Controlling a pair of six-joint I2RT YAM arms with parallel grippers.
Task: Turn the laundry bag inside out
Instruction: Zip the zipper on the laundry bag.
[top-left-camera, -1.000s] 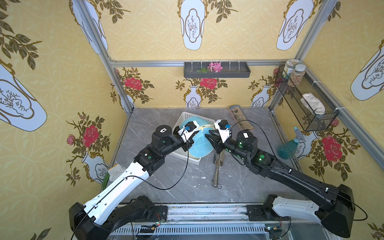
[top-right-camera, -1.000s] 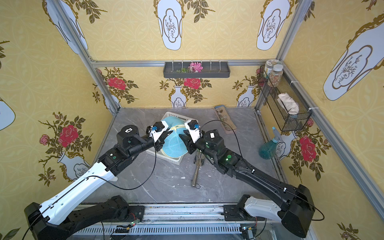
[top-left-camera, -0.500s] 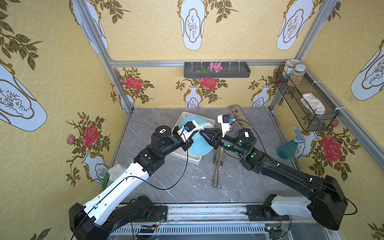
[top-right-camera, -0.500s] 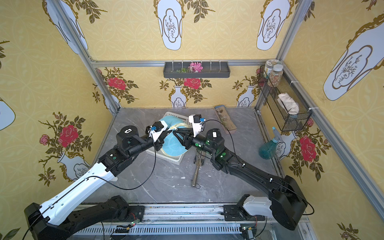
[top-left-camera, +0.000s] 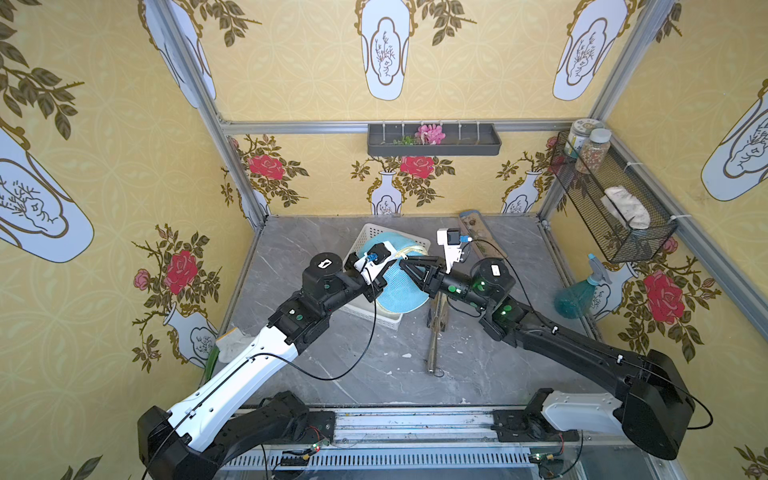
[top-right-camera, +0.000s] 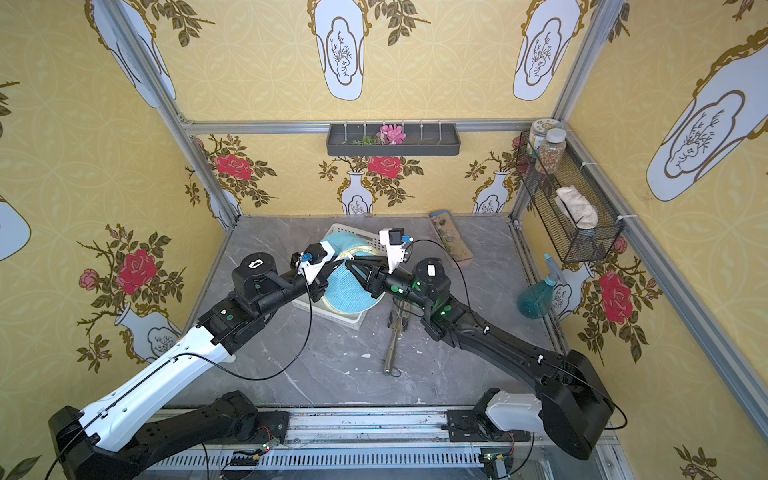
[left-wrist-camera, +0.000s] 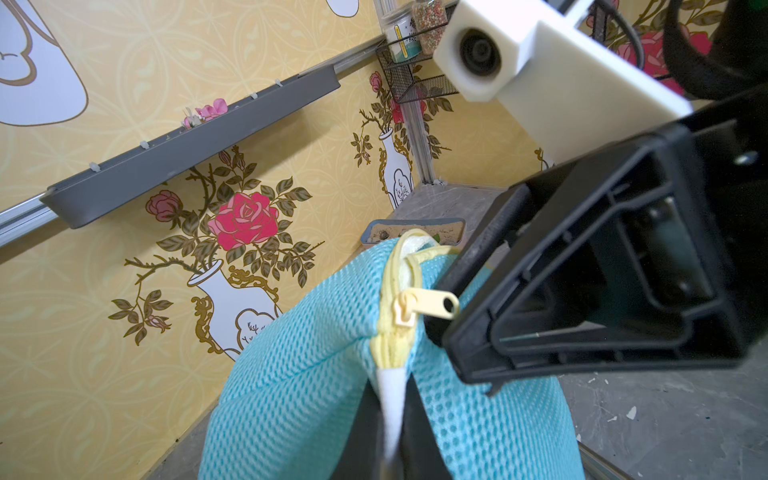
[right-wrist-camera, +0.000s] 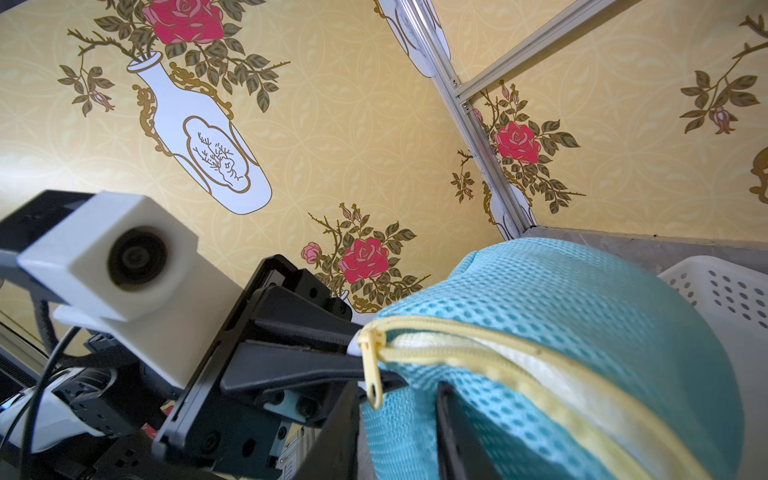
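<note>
The laundry bag (top-left-camera: 399, 286) (top-right-camera: 345, 291), light-blue mesh with a pale yellow zipper, is held up over the white basket (top-left-camera: 374, 232). My left gripper (left-wrist-camera: 392, 415) (top-left-camera: 390, 270) is shut on the white tab (left-wrist-camera: 390, 390) at the zipper's end. My right gripper (right-wrist-camera: 395, 424) (top-left-camera: 404, 266) faces it tip to tip. Its jaws stand apart astride the mesh (right-wrist-camera: 582, 311) just under the zipper. The yellow zipper pull (right-wrist-camera: 374, 386) (left-wrist-camera: 432, 303) hangs between its fingertips, close to one finger. The zipper gapes a little, showing white lining.
A teal spray bottle (top-left-camera: 577, 295) stands by the right wall. Metal tongs (top-left-camera: 434, 336) lie on the grey table in front of the bag. A long dirt-filled tray (top-left-camera: 478, 232) lies at the back, and a wire shelf (top-left-camera: 615, 208) juts from the right wall.
My right gripper has levelled out and reached left to the zipper end beside the left gripper, its jaws narrowing. The left gripper has kept its hold and place.
</note>
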